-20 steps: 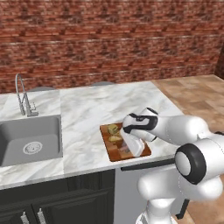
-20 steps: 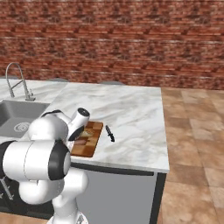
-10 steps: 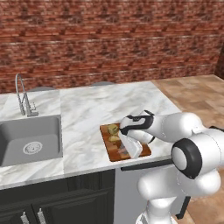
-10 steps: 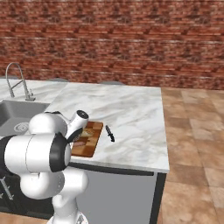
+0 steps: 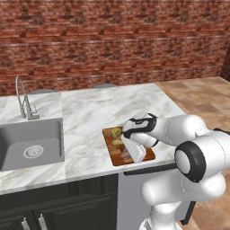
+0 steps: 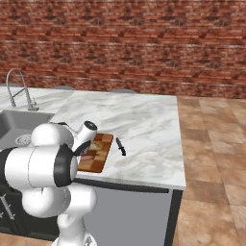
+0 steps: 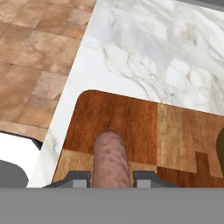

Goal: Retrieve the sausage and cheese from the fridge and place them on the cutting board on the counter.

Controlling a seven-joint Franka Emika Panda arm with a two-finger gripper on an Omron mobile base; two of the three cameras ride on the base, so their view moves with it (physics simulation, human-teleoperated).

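Note:
My gripper (image 7: 111, 178) is shut on the sausage (image 7: 110, 155), a reddish-brown cylinder that sticks out between the fingertips just above the cutting board (image 7: 131, 118). In the left base view the white hand hangs low over the board (image 5: 149, 156), with the sausage (image 5: 127, 155) under it. The cheese (image 5: 117, 132), a yellow-tan chunk, lies on the board's far end, a short way from the hand. From the right base view I see the board (image 6: 96, 165), the cheese (image 6: 97, 145) and the sausage (image 6: 88, 157) by the counter's (image 6: 139, 120) front edge. The fridge is out of view.
A black knife (image 6: 120, 146) lies on the marble just right of the board. The steel sink (image 5: 27, 143) and its curved faucet (image 5: 22, 96) are at the left. A brick wall backs the counter, and tiled floor (image 6: 211, 144) lies to the right.
The hand has sunk lower toward the cutting board with the sausage still in its grip, and the elbow has swung forward. The cheese and the knife have not moved.

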